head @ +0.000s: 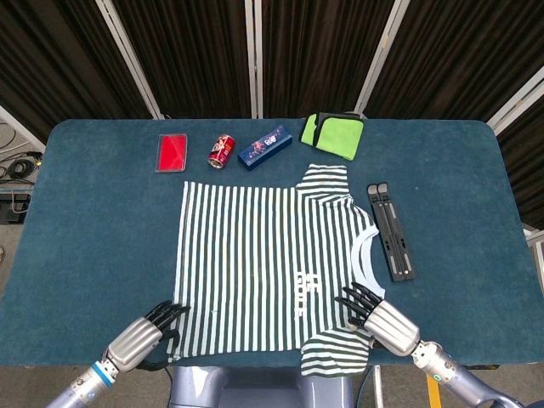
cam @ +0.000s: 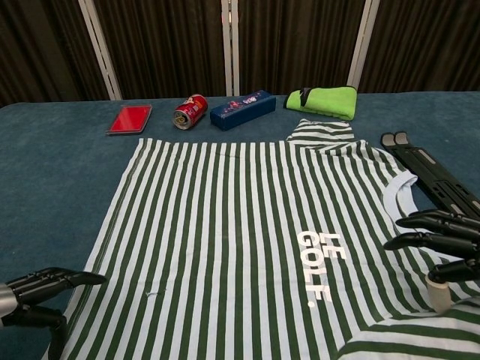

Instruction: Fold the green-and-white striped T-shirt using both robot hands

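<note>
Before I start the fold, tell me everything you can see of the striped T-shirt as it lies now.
The striped T-shirt lies spread flat on the blue table, printed side up, soft knit with green and white stripes, a white ribbed collar toward the robot's right and white "LE GOLF" lettering. One sleeve points to the far edge near the green cloth, the other to the near edge. The hem lies to the left. The right hand rests over the near shoulder; the left hand sits at the near hem corner. Neither has lifted the fabric.
</note>
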Controlling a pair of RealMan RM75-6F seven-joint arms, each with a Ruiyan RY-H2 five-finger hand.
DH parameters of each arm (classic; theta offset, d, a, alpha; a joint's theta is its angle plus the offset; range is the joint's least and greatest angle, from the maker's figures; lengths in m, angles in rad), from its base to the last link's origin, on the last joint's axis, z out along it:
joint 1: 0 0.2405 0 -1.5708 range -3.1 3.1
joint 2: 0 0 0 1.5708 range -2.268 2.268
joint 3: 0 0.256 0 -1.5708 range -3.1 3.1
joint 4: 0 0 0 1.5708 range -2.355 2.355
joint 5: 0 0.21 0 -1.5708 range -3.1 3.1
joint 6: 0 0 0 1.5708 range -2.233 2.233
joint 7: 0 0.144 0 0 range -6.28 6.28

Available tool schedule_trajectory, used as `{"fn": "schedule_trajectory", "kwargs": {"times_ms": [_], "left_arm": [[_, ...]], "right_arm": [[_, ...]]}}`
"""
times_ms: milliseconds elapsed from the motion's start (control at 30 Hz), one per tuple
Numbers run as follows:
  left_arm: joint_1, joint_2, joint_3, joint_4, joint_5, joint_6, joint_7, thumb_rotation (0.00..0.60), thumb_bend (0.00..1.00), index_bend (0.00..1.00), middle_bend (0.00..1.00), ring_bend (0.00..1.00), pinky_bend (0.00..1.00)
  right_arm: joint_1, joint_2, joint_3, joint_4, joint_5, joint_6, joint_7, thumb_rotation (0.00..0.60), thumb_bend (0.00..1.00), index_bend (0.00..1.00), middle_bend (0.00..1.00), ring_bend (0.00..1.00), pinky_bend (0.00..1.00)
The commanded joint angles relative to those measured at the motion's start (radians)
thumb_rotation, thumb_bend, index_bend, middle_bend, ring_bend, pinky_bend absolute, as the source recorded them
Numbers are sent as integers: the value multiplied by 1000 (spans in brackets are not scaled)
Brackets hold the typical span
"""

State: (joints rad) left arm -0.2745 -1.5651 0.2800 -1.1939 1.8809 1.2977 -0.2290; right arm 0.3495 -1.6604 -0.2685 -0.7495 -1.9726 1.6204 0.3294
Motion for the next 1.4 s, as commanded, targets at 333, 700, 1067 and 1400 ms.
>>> {"fn": "schedule_trajectory", "kwargs": {"times_ms": [333,700,1067,1400], "left_arm": [[-6,-8,2,8,-11,-7,-7,600,310,480,0,0,0],[-12,-15,2,9,-17,-8,-12,600,453,480,0,0,0],[-21,-15,4,-10,-35,-30,-2,600,499,498,0,0,0],[-25,-19,-7,-24,-59,-29,-32,600,505,664,0,0,0]], "right_arm": [[-1,0,-1,0,0,4,1,600,405,728,143,0,0],[-1,0,-1,0,1,6,2,600,405,728,143,0,0],[-1,2,-1,-3,2,8,4,600,405,728,143,0,0],[0,4,1,-3,6,10,11,600,405,728,144,0,0]]}}
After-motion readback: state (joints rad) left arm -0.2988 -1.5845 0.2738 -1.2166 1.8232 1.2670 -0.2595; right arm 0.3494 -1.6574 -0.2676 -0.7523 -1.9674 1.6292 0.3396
